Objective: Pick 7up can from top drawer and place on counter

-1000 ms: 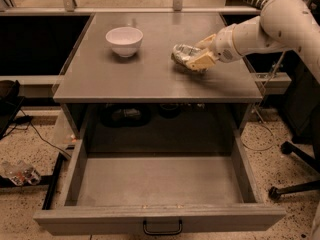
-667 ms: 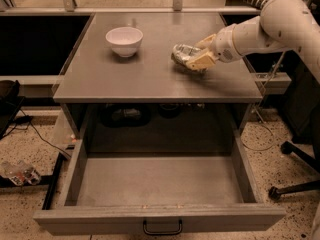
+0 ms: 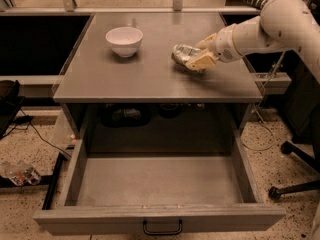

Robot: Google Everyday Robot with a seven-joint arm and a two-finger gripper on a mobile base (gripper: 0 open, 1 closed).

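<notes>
The 7up can (image 3: 180,53), silvery and lying on its side, rests on the grey counter (image 3: 140,76) at its right middle. My gripper (image 3: 196,53) reaches in from the right on the white arm and is opening around the can, one cream finger (image 3: 200,61) in front of it and one behind. The top drawer (image 3: 160,215) is pulled fully open below the counter. Its shadowed back holds dark items, and its black handle (image 3: 162,228) is at the bottom edge of the view.
A white bowl (image 3: 124,40) stands on the counter's back left. A black chair base (image 3: 295,184) is on the speckled floor at right. A crumpled clear bottle (image 3: 17,173) and cables lie on the floor at left.
</notes>
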